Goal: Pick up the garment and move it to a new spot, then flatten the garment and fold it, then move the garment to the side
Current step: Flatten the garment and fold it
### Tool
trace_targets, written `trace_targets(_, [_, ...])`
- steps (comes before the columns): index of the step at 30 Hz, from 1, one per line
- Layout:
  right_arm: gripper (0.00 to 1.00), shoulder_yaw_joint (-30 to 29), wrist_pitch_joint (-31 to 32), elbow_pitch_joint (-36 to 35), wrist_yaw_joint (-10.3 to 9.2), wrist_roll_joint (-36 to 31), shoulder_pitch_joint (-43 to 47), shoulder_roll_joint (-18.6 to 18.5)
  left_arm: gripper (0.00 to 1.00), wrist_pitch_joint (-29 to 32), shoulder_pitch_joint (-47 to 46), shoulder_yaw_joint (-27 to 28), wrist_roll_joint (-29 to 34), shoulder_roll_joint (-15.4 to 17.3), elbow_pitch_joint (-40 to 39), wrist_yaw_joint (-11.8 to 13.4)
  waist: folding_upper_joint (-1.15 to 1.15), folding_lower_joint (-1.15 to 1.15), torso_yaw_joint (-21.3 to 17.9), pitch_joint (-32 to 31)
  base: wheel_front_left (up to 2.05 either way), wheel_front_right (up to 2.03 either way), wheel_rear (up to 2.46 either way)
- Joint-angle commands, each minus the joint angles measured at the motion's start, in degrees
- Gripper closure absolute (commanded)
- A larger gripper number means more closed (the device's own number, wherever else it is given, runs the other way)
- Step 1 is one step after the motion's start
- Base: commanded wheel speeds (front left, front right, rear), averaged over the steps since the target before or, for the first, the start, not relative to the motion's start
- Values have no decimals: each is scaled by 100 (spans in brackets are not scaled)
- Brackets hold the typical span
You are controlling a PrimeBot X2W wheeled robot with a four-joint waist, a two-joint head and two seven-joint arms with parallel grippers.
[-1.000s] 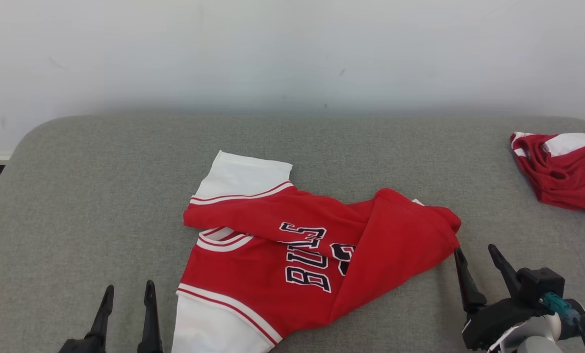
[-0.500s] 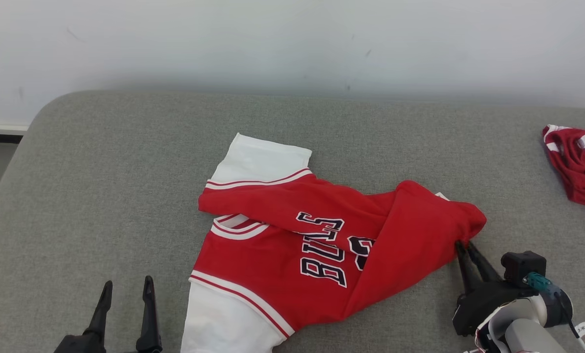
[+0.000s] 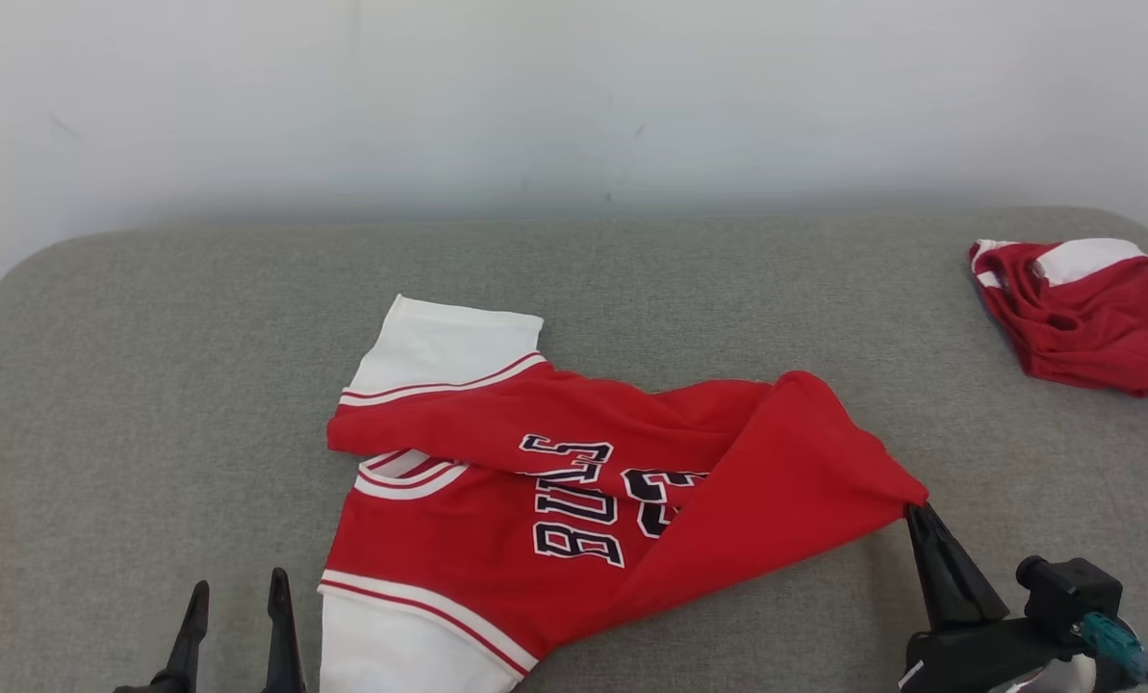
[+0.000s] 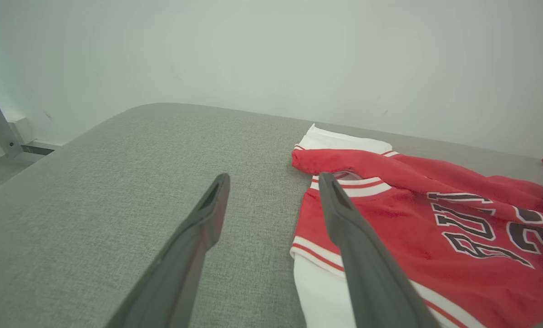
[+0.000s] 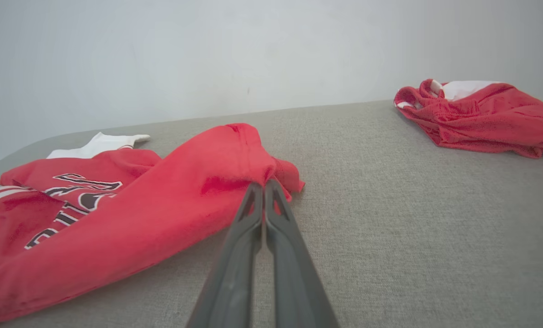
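The pale wall (image 3: 574, 96) runs behind everything. Below it the grey padded surface (image 3: 150, 385) stretches from side to side with rounded far corners. On the middle of that surface lies the red jersey (image 3: 497, 481), its white sleeves towards my left, one pointing to the wall and one towards me. The dark lettering on its chest reads sideways from my head. A broad flap of the red body is folded over slantwise. It lies on top of the front and covers part of the number next to the letters. A band of red cloth from the far shoulder also crosses over the white-trimmed collar.

Well apart from it, at the far right of the surface near the wall, a second red garment (image 3: 1084, 318) with white patches lies crumpled in a heap.

My right pincer (image 3: 917, 512) is pressed together on the right-hand corner of the jersey's folded flap, and the cloth is drawn out to a point at my fingertips. My left pincer (image 3: 237, 582) stands spread above the bare grey cloth just beside the near white sleeve, touching nothing.
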Motion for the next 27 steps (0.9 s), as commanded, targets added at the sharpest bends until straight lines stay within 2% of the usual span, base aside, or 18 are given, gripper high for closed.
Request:
trace_targets(1, [100, -45, 116, -375, -15, 32, 278, -25, 0, -17, 98, 18, -29, -7, -33, 24, 0, 0, -211, -46, 0, 0, 0])
trace_targets(4, [100, -222, 400, -1049, -15, 40, 730, -1, 0, -17, 106, 12, -52, -6, -47, 45, 0, 0, -299, -34, 0, 0, 0])
trace_targets(7, [100, -571, 887, -1863, -15, 95, 1355, 240, 0, -17, 73, 10, -53, -5, -34, 46, 0, 0, -338, -12, 0, 0, 0])
trace_targets(8, [96, -641, 1036, -2009, -15, 94, 1499, 286, 0, -17, 91, 17, -50, -5, -45, 42, 0, 0, -344, -9, 0, 0, 0])
trace_targets(9, [68, -734, 1105, -2127, -15, 94, 1600, 312, 0, -17, 102, 25, -50, -6, -54, 41, 0, 0, -350, -5, 0, 0, 0])
trace_targets(10, [68, -734, 1105, -2127, -15, 94, 1600, 312, 0, -17, 102, 25, -50, -6, -54, 41, 0, 0, -350, -5, 0, 0, 0])
trace_targets(11, [2, -813, 1158, -2215, -16, 119, 1679, 346, 0, -17, 107, 32, -55, -7, -59, 43, 0, 0, -356, -4, 0, 0, 0])
trace_targets(18, [0, -955, 1257, -2470, -15, -91, 1961, 474, 0, -17, 191, 66, -15, -6, 2, 29, 0, 0, -371, -79, 0, 0, 0])
trace_targets(27, [0, -1026, 1092, -2263, -15, -307, 1971, 486, 0, -17, 406, 2, 132, -6, 110, -40, 0, 0, -333, -202, 0, 0, 0])
